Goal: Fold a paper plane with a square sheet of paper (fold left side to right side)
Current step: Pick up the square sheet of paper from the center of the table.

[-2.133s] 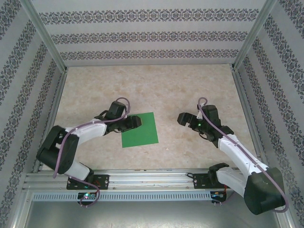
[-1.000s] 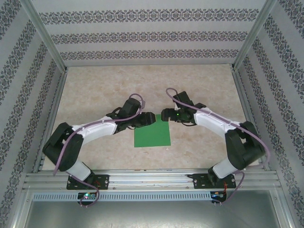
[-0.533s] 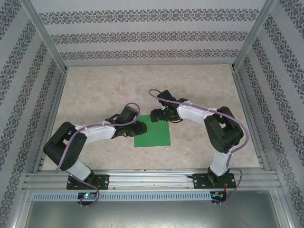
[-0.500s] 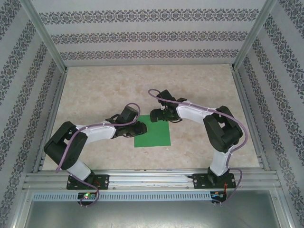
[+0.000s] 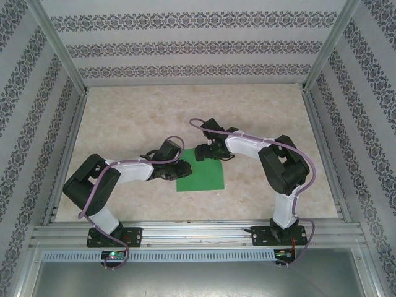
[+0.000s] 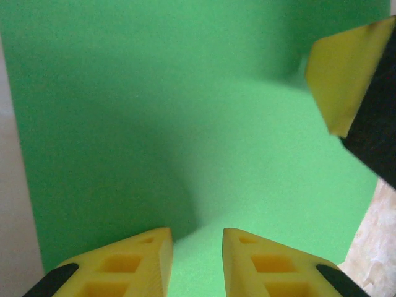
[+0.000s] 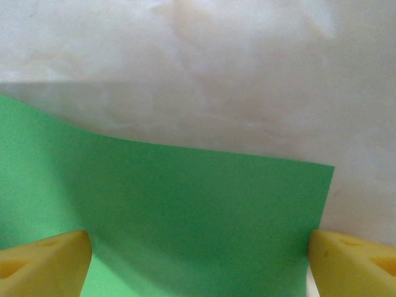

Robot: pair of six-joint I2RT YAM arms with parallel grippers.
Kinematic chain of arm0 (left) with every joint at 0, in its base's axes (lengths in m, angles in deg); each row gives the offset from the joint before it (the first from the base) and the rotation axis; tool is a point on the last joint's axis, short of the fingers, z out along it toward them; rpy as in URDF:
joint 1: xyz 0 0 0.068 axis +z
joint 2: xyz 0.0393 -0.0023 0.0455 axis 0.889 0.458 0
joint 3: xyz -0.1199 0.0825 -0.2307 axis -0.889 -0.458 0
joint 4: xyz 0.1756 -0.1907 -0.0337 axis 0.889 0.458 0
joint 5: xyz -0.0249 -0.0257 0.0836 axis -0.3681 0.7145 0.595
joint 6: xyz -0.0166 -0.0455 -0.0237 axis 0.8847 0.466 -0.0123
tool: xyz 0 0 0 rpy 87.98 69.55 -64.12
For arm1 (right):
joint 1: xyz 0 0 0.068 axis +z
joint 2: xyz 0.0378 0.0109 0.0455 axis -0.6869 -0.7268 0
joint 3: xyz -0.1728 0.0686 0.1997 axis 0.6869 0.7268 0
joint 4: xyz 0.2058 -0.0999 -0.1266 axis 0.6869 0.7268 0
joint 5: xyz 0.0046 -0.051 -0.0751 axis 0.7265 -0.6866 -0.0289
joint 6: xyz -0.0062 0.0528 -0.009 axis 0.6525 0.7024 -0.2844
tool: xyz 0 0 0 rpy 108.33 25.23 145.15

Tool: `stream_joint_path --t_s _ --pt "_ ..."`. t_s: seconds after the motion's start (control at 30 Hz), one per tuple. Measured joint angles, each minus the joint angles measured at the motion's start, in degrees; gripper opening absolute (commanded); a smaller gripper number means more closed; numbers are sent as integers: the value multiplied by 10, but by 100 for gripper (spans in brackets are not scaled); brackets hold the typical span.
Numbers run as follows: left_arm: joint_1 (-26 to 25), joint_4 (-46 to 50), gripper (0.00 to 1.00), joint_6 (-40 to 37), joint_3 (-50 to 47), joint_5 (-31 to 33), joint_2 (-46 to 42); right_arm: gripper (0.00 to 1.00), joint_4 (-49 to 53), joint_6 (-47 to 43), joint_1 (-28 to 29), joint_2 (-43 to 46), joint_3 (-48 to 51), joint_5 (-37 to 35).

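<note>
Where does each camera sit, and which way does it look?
Top external: above and behind, looking down on the table; left arm and right arm meet at the square sheet of paper.
Left wrist: on the left arm, facing down at the paper; left pincer at the bottom.
Right wrist: on the right arm, facing the paper's edge; right pincer, fingers in the bottom corners.
Shared: the green paper.

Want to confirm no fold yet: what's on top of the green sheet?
Nothing lies on the square sheet of paper; the left gripper hangs over its left edge and the open right gripper over its far edge. Whether either touches it is hidden.
</note>
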Motion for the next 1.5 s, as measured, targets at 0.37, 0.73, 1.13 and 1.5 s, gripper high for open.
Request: stream_joint_path --t_s 0.37,0.73,1.13,1.5 --pt "0 -15 29 6 -1 -4 3 71 2 20 31 4 5 6" --pt "0 -36 45 22 -8 -12 -5 40 -7 28 29 39 47 64" --pt "64 -14 78 -57 -36 12 -242 32 -82 -10 -38 168 134 222" --pt "147 -100 100 -137 -143 -128 -519 31 -136 -60 -118 408 171 460"
